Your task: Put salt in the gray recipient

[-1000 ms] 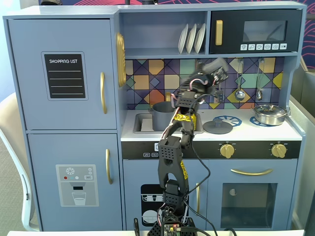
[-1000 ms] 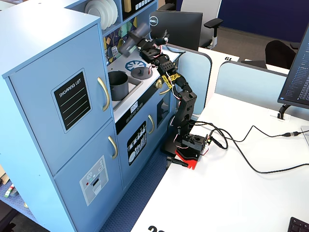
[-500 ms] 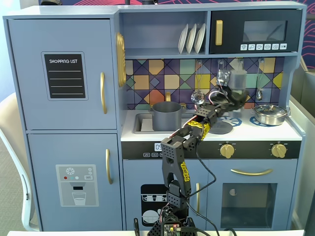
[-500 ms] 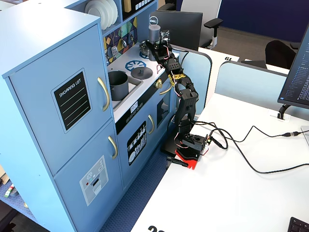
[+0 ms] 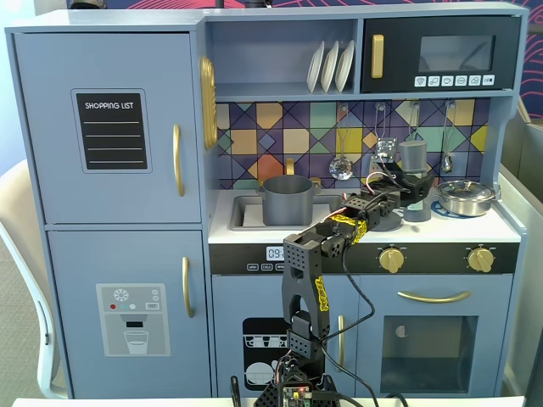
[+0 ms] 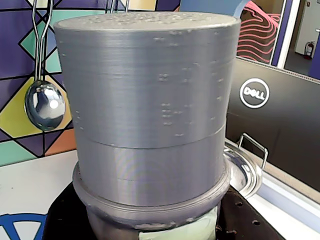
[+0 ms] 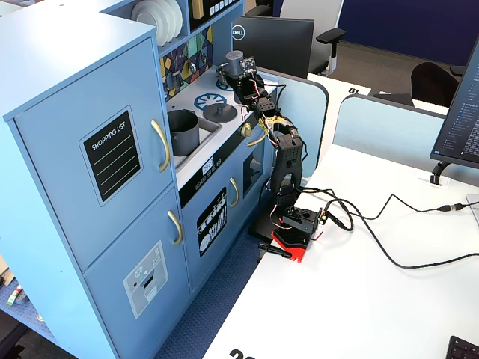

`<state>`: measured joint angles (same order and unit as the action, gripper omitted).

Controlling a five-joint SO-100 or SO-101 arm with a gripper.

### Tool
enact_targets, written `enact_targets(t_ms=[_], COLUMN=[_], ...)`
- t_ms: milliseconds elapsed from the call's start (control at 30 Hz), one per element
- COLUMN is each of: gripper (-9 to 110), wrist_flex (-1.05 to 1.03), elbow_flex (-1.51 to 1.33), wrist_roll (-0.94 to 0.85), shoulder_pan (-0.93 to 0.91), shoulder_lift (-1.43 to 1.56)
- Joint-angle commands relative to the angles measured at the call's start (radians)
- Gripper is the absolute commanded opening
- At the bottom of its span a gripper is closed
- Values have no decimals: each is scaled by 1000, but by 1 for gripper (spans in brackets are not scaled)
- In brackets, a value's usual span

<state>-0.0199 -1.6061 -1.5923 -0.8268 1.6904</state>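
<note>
Salt point(image 5: 413, 174): one upright gray ribbed cylinder, wider cap, pale green label, right-center of a fixed view, on counter between flat round lid point(image 5: 381, 218) and shiny pan point(image 5: 465, 197). Gripper point(image 5: 412, 188) clenched around salt. Gray recipient point(image 5: 286, 199): one matte pot in sink, center. Writing: "SHOPPING LIST" board point(image 5: 112, 131); "DELL" monitor point(image 6: 260, 130). Three white plates point(image 5: 331, 67) on shelf.

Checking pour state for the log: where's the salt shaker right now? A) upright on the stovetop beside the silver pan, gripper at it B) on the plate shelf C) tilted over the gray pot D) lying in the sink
A: the salt shaker stands upright on the stovetop left of the silver pan, with the gripper at it, well right of the gray pot.
</note>
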Motion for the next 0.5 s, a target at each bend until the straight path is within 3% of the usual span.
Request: enact_targets(t_ms=[0,467], gripper=[0,0], wrist_flex=[40,164], elbow_flex=[11,-91], wrist_roll=[74,147], shoulder_pan=[-34,-69], shoulder_lift=[11,17])
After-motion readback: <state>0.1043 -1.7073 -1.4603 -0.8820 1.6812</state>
